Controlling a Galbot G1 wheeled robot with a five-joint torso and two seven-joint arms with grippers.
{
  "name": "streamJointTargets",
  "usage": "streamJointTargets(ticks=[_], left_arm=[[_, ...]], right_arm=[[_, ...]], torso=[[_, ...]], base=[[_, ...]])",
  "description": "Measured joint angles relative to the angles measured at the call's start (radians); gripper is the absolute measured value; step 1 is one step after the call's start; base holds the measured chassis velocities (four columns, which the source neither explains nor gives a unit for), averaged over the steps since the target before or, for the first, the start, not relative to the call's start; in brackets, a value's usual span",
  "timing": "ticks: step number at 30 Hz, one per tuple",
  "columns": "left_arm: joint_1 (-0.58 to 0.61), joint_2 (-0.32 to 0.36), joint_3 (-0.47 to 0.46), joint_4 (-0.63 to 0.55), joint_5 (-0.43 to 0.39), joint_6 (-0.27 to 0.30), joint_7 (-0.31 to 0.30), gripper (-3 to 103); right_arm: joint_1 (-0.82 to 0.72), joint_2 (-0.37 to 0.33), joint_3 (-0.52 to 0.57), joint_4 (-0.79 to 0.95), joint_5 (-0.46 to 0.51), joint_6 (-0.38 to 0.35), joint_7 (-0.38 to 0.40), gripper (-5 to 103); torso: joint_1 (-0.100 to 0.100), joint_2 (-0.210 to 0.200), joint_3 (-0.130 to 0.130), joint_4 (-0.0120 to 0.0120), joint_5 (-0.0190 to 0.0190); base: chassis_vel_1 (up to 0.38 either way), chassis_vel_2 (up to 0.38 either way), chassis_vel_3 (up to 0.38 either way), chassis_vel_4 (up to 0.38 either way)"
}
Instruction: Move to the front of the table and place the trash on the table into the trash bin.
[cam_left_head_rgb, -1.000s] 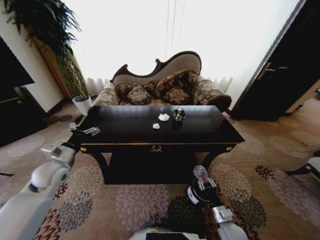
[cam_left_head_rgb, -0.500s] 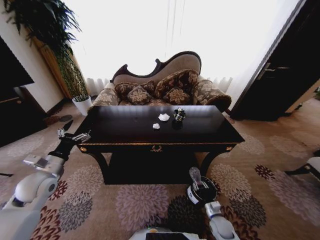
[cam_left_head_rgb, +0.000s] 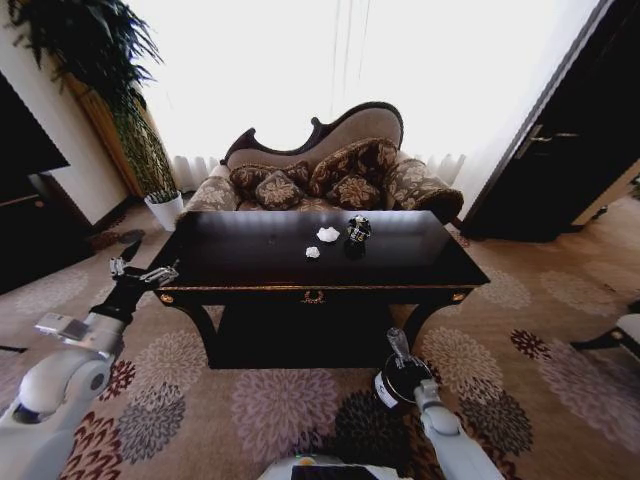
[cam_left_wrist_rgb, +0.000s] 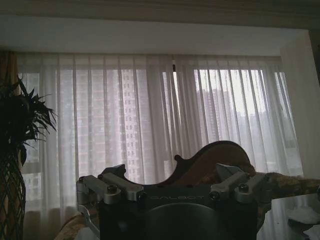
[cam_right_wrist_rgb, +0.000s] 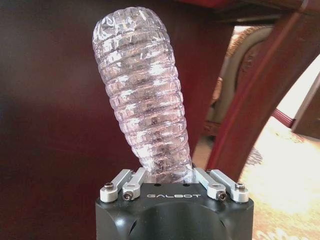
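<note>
Dark glossy table (cam_left_head_rgb: 400, 262), clear ribbed bottle (cam_right_wrist_rgb: 142, 95), 2 white wads (cam_left_head_rgb: 328, 234).

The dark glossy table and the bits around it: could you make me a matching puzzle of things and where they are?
Things:
1. clear ribbed plastic bottle
2. two white paper wads
3. small round dark brown bin
4. left claw

Places:
a. on the carpet before the table's right leg
b. beside the table's left front corner
c. held in the right claw
d. on the tabletop

Pairs: 1-c, 2-d, 3-a, 4-b

Glossy dark wooden table (cam_left_head_rgb: 400, 262), clear ribbed plastic bottle (cam_right_wrist_rgb: 142, 95), white wads (cam_left_head_rgb: 328, 234) seemingly crumpled paper
</note>
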Motion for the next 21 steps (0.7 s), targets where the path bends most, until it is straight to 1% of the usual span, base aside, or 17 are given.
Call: streamJointTargets(ticks=[6,11,15,16,17,18,19,20,21], left_arm=[[-0.001,0.001,0.002,-0.006,-0.001,0.007,-0.006,100],[-0.008,0.001,0.009,-0.004,-0.002,0.012,-0.011,100],[-0.01,0.0,0.012,-0.003,-0.005,0.014,-0.011,100],[-0.01,0.0,0.011,-0.001,-0.006,0.014,-0.012,100],[-0.01,0.0,0.011,-0.001,-0.006,0.014,-0.012,100],[-0.011,-0.001,0.012,0.001,-0.007,0.014,-0.012,100],[-0.011,-0.001,0.012,0.001,-0.007,0.014,-0.012,100],[-0.011,-0.001,0.012,0.002,-0.008,0.014,-0.012,100],[-0.011,-0.001,0.012,0.002,-0.008,0.014,-0.012,100]], right_arm=[[0.042,0.004,0.032,-0.081,0.005,0.003,-0.017,25],[0.059,-0.017,0.046,-0.15,0.005,0.019,-0.025,25],[0.056,-0.024,0.05,-0.161,0.014,0.025,-0.037,25],[0.051,-0.022,0.05,-0.158,0.016,0.025,-0.044,22],[0.051,-0.022,0.05,-0.158,0.016,0.025,-0.044,22],[0.046,-0.017,0.05,-0.153,0.016,0.025,-0.048,25],[0.045,-0.016,0.05,-0.152,0.016,0.025,-0.049,25],[0.043,-0.009,0.052,-0.151,0.016,0.025,-0.05,36],[0.043,-0.006,0.053,-0.151,0.016,0.024,-0.051,36]], torso=[[0.0,0.0,0.0,0.0002,0.0],[0.0,0.0,0.0,-0.0001,0.0],[0.0,0.0,0.0,0.0,-0.0002],[0.0,0.0,0.0,0.0,-0.0001],[0.0,0.0,0.0,0.0,-0.0001],[0.0,0.0,0.0,-0.0001,-0.0001],[0.0,0.0,0.0,-0.0001,-0.0001],[0.0,0.0,0.0,0.0,-0.0001],[0.0,0.0,0.0,0.0001,0.0]], base=[[0.0,0.0,0.0,0.0],[0.0,0.0,0.0,0.0],[0.0,0.0,0.0,0.0],[0.0,0.0,0.0,0.0],[0.0,0.0,0.0,0.0],[0.0,0.0,0.0,0.0],[0.0,0.0,0.0,0.0],[0.0,0.0,0.0,0.0],[0.0,0.0,0.0,0.0]])
